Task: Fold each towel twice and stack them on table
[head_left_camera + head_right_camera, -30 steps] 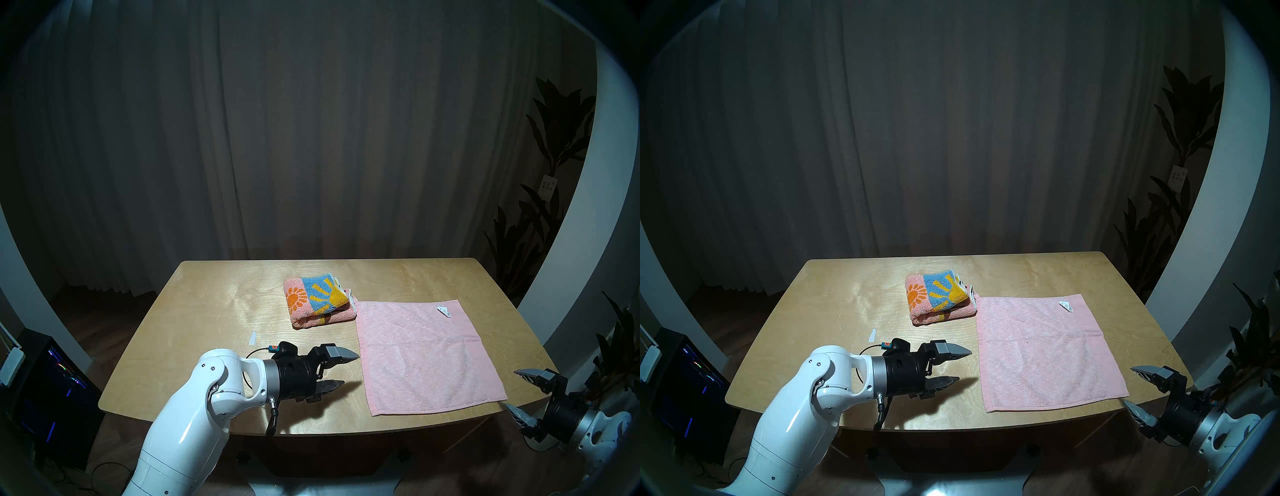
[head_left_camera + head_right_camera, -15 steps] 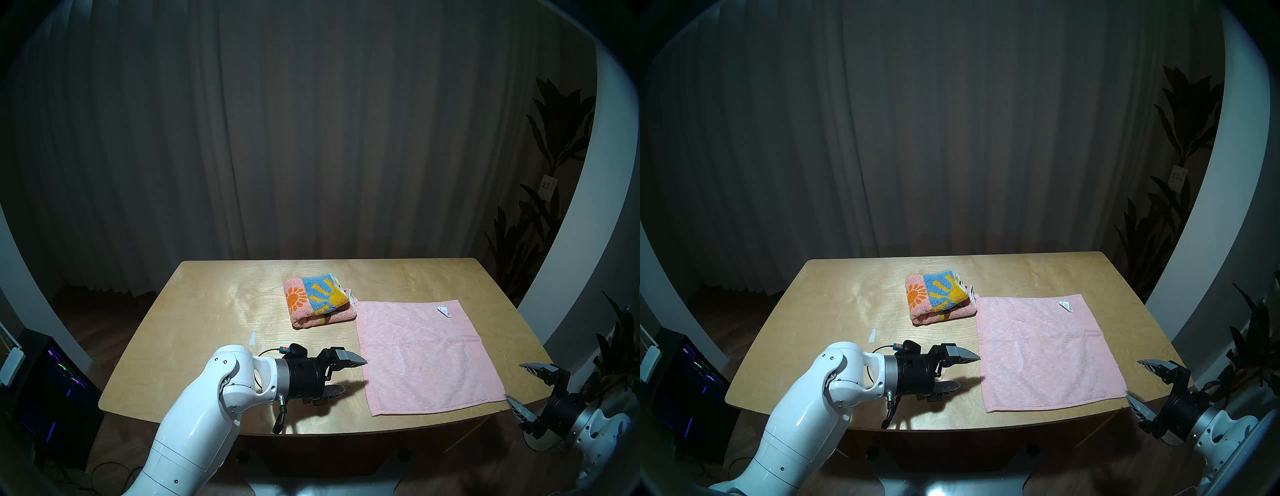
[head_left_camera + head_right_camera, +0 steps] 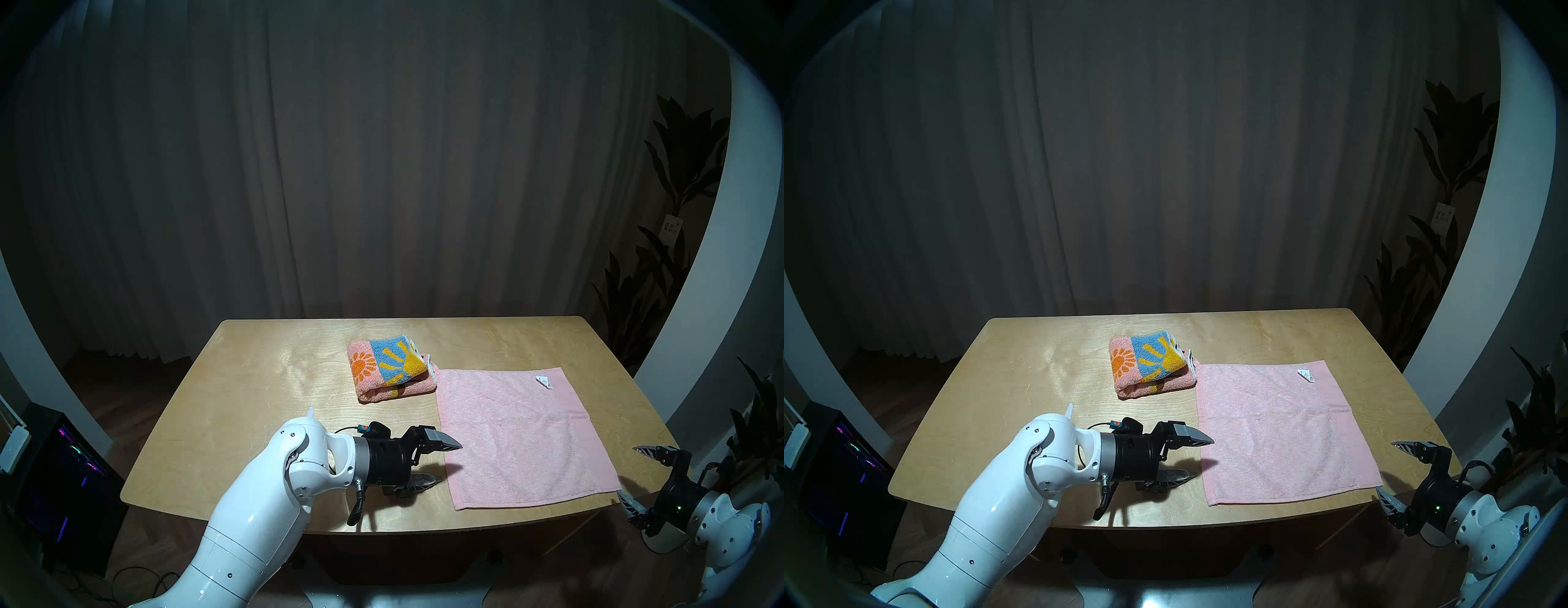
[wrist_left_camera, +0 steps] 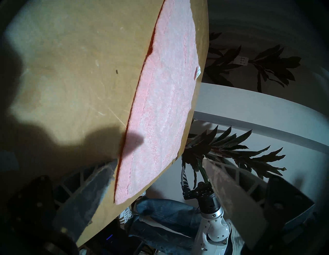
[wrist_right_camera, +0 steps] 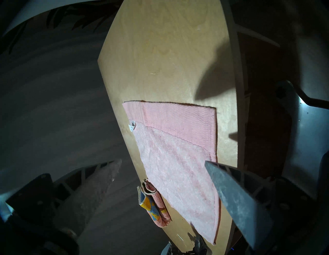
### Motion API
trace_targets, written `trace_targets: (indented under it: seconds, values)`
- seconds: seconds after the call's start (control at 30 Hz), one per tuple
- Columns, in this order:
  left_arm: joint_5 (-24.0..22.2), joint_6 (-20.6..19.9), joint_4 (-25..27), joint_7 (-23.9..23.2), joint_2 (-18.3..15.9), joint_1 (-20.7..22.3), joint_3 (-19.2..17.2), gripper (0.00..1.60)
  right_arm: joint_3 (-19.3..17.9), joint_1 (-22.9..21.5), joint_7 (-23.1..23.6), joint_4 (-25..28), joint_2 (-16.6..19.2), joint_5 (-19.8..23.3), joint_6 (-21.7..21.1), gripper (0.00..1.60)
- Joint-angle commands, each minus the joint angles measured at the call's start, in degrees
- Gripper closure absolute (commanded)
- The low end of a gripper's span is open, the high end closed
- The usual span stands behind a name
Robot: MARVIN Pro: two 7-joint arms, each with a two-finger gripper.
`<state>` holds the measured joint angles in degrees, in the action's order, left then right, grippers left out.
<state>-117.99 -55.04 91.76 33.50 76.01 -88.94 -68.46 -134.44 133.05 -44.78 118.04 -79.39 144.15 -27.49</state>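
Left gripper (image 3: 445, 463) over the tabletop (image 3: 263, 382) near its front edge, fingers spread at the pink towel's left edge, sunflower towel (image 3: 388, 367) folded mid-tabletop, pink towel (image 3: 522, 433) flat toward the front right corner, right gripper (image 3: 636, 475) off that corner, fingers spread.

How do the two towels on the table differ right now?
The sunflower towel is folded into a thick, small bundle; the pale pink towel lies spread flat in a single layer. The sunflower towel is patterned pink, blue and orange-yellow; the pale pink towel is plain, with a white tag. Both rest on the table, ungripped.
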Motion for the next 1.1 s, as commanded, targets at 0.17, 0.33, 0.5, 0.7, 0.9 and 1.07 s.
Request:
trace_targets:
  seconds: [0.17,0.33,0.5,0.7,0.9,1.07]
  values:
    - [-5.1,0.0,-1.5,3.6,0.3,4.6,2.9,0.00,-0.5,-2.9,-10.8,0.9,4.0,7.4,10.3,0.00]
    - [-8.4,0.0,-2.6,6.0,-0.2,6.1,4.2,0.00,-0.2,-4.1,-16.2,0.9,6.1,10.6,15.1,0.00]
    - [-12.9,0.0,-3.9,9.3,-1.1,8.1,5.7,0.00,-0.3,-6.0,-22.1,0.6,8.2,14.2,19.5,0.00]
    - [-18.5,0.0,-5.2,13.0,-2.4,10.1,7.1,0.00,-4.2,-5.9,-25.8,3.9,10.8,17.1,18.4,0.00]
    - [-24.3,0.0,-6.2,16.7,-3.5,11.8,8.7,0.00,-7.0,-4.6,-26.2,8.2,11.4,17.0,12.4,0.00]
    - [-31.4,0.0,-7.0,19.8,-5.9,13.5,11.0,0.00,-4.8,-1.3,-22.0,9.7,8.0,12.5,5.5,0.00]
